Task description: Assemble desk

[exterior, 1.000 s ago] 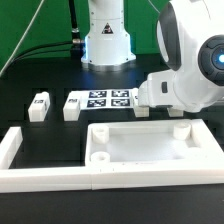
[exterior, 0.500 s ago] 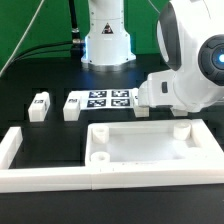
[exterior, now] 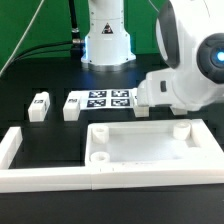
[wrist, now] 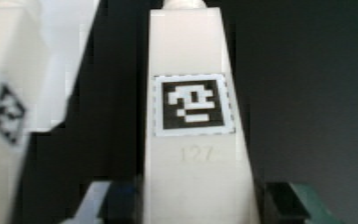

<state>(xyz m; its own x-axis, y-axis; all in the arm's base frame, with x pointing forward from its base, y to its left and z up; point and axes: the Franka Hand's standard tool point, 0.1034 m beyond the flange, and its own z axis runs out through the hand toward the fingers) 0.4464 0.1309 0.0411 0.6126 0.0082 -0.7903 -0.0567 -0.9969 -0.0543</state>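
The white tray-like tabletop lies inside the front of the border frame, sockets at its corners. Two tagged white legs lie on the black table towards the exterior view's left. A third leg lies under the arm's hand. In the wrist view this leg runs straight between my fingers, tag facing the camera. My gripper straddles it, one finger on each side, and the jaws have closed on it. Another tagged leg lies beside it.
The marker board lies flat between the legs and the arm's hand. The long white border frame runs along the front and the exterior view's left. The robot base stands at the back with cables beside it.
The arm has shifted very slightly over the leg. The legs, the tabletop and the marker board have not moved.
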